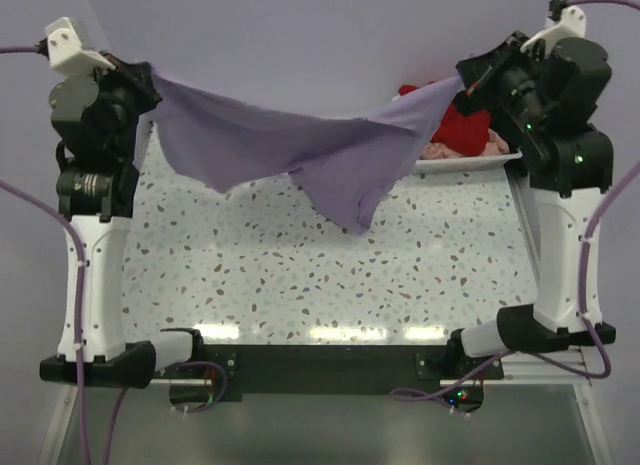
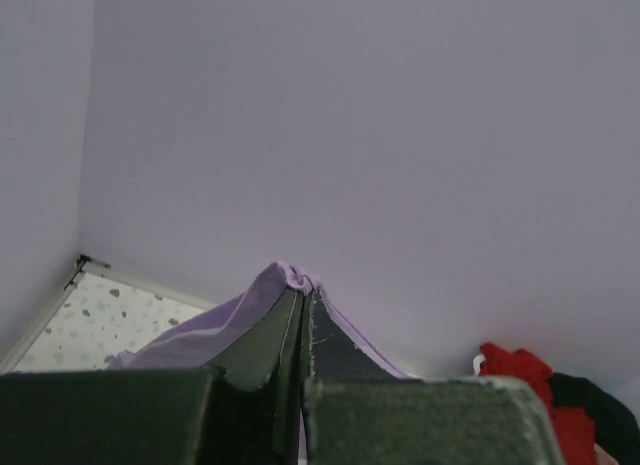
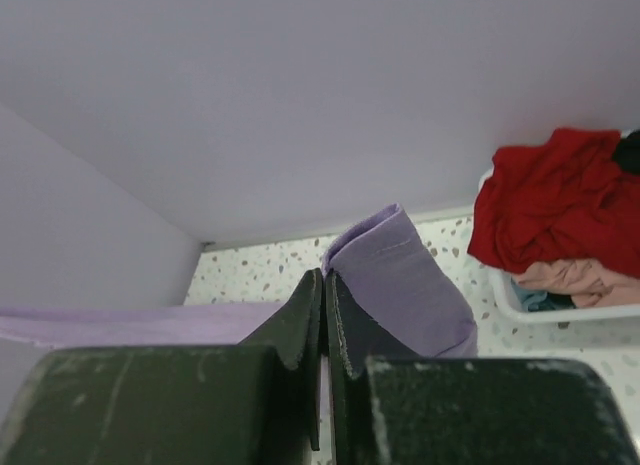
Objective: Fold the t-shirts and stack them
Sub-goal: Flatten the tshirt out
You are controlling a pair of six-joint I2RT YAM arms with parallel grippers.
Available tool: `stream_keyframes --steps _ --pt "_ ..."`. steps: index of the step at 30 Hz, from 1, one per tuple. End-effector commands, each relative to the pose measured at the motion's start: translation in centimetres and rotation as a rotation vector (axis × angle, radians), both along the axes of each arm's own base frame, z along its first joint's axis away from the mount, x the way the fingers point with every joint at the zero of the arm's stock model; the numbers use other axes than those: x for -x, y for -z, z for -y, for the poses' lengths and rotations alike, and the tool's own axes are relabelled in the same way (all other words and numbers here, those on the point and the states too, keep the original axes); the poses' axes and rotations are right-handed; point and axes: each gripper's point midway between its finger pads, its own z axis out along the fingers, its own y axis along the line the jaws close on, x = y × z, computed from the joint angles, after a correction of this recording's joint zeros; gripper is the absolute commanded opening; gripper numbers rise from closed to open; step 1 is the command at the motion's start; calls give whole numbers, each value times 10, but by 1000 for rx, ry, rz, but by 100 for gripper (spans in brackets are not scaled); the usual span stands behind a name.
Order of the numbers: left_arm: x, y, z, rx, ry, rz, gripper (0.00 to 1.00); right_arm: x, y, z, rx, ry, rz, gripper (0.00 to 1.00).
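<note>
The left pincer (image 2: 304,297) and the right pincer (image 3: 323,280) each squeeze tight on one end of the purple t-shirt (image 1: 300,150). It hangs spread out, high above the desk (image 1: 300,285), probably so it can be laid down flat.

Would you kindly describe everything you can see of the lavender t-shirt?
The lavender t-shirt is plain, soft, thin-looking cloth, held up over the speckled table. It is stretched between the left gripper and the right gripper, each shut on a bunched edge. It sags in the middle, wrinkled, with a pointed flap hanging lowest.
</note>
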Motion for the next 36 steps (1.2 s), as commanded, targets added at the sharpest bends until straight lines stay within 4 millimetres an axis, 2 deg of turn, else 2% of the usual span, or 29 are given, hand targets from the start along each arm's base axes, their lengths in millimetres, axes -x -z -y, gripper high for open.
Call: stream_keyframes --steps 1,2,3,4,7,9,10,12,13,16,17,18,19,20,22,23,24,26,27,29,33,34,36 --pt "75 -89 -14 34 -63 271 0 60 -89 24 -6 86 283 0" --pt "89 -99 -16 33 -73 304 0 69 -99 25 -9 86 316 0" --pt "100 -106 -20 28 -93 329 0 86 -118 27 -17 87 376 0" --pt "120 -117 -22 25 -103 369 0 93 -126 28 -24 89 402 0" --pt "150 -133 -26 14 -128 423 0 114 -152 29 -59 85 483 0" --pt "158 -136 -27 11 -130 437 0 117 -160 27 -76 67 509 0" --pt "159 -136 -27 8 -130 437 0 112 -161 24 -89 56 513 0" --pt "146 -124 -24 4 -115 405 0 100 -156 19 -97 40 495 0" --pt "136 -117 -22 4 -103 386 0 86 -149 17 -98 33 476 0" --pt "91 -80 -11 6 -45 283 0 34 -114 8 -88 22 377 0" --pt "76 -63 -8 2 -30 239 0 5 -93 4 -82 17 317 0" --pt "64 -52 -2 -6 3 210 0 -9 -83 1 -79 10 288 0" --pt "43 -35 0 0 14 159 0 -20 -76 -3 -77 -3 272 0" --pt "31 -22 2 -3 23 123 0 -46 -56 -7 -74 -8 223 0" --pt "5 1 5 -17 38 62 0 -68 -43 -10 -69 -9 200 0" --pt "-3 8 5 -22 40 45 0 -91 -23 -12 -60 -8 156 0" --pt "-9 14 5 -29 39 29 0 -101 -16 -14 -57 -8 142 0" --pt "-25 27 4 -52 36 -5 0 -111 -18 -16 -58 -13 148 0" --pt "-30 31 3 -56 31 -15 0 -127 -4 -18 -56 -12 119 0" --pt "-40 40 1 -69 23 -46 0 -129 -11 -20 -61 -17 136 0" --pt "-42 41 0 -76 21 -48 0 -127 -16 -21 -63 -16 153 0" --pt "-40 39 0 -76 19 -45 0 -119 -24 -20 -64 -16 171 0" --pt "-33 33 0 -72 18 -31 0 -111 -28 -18 -59 -10 176 0"
